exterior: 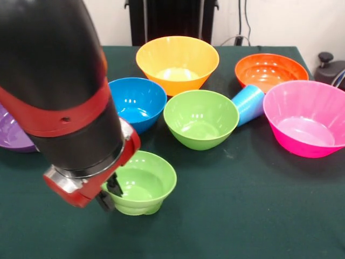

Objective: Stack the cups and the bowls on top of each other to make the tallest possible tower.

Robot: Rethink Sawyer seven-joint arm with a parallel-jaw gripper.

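The lime green cup (144, 182) stands upright on the table near the front left. My gripper (110, 194) is at the left rim of a lime green bowl held over it, one finger inside the bowl and one outside the wall, shut on the rim. The light blue cup (249, 102) lies on its side between the green bowl (200, 117) and the pink bowl (307, 116). The blue bowl (139, 100), the yellow-orange bowl (177, 62) and the orange bowl (269, 69) stand upright further back. A purple bowl (9, 134) shows at the left edge, mostly hidden by my arm.
The other bowls stand apart on the dark green tablecloth (242, 216). My thick black and red arm (59, 91) fills the left side and hides the table behind it. A black object (330, 67) sits off the table at the far right.
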